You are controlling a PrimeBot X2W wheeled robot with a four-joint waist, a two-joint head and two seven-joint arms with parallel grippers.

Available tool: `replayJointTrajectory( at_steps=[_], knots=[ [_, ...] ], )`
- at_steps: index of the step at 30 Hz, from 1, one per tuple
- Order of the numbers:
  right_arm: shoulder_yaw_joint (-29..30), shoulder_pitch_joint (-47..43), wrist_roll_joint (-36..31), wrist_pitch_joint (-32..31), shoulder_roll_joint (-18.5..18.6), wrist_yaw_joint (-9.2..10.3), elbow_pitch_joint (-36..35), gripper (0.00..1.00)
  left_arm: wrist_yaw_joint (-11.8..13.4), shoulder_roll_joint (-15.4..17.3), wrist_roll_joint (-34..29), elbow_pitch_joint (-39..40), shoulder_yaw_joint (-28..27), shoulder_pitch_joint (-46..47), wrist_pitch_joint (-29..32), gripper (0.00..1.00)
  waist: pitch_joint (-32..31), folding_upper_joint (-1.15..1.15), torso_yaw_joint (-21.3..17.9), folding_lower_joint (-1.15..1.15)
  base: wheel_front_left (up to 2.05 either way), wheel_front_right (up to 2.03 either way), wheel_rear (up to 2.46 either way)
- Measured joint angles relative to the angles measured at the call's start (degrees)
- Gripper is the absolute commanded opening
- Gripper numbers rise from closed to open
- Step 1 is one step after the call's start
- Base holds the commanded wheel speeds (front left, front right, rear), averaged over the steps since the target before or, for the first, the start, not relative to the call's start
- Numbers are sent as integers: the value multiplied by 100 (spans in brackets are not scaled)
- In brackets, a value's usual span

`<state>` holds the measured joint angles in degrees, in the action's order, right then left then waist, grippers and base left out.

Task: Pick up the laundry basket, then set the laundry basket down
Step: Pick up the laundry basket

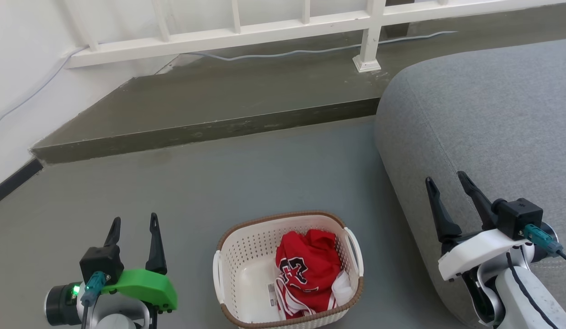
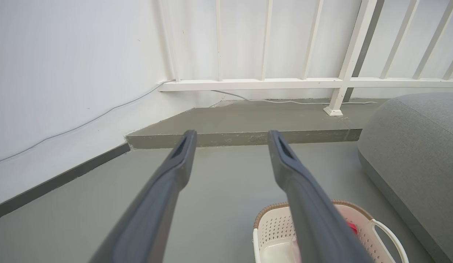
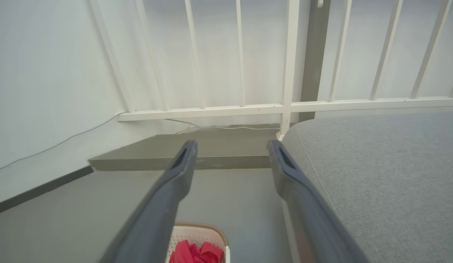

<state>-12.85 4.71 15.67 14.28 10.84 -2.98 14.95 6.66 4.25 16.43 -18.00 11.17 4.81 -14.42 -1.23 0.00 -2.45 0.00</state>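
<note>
Left gripper (image 1: 134,218) and right gripper (image 1: 445,178) stand wide open and empty, flanking the laundry basket (image 1: 247,250) on the floor (image 1: 264,173); uneven handle grips could tilt it, spilling the red garment (image 1: 308,269).

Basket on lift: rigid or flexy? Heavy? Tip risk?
Probably stiff: the basket looks like moulded perforated plastic. Likely light: it holds one red garment, its bottom partly bare. The garment sits toward its right side, so lifting by one handle may tilt it.

The laundry basket (image 1: 248,253) is smooth plastic; the sofa (image 1: 493,114), coarse matt cloth.
</note>
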Motion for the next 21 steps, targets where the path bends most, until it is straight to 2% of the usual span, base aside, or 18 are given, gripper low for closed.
replayJointTrajectory(
  at_steps=[11, 21],
  knots=[
    [88, 10, -3, 0, -3, -54, 22, 100, 0, -31, -60, 79, 69, 79, 0, 100, 252, 0, 47, 0, 0, 0, 0],
    [110, 393, -3, 0, 3, -156, 116, 100, 0, -112, -116, 215, 166, 438, 0, 100, 903, 0, 120, 0, 0, 0, 0]
  ],
)
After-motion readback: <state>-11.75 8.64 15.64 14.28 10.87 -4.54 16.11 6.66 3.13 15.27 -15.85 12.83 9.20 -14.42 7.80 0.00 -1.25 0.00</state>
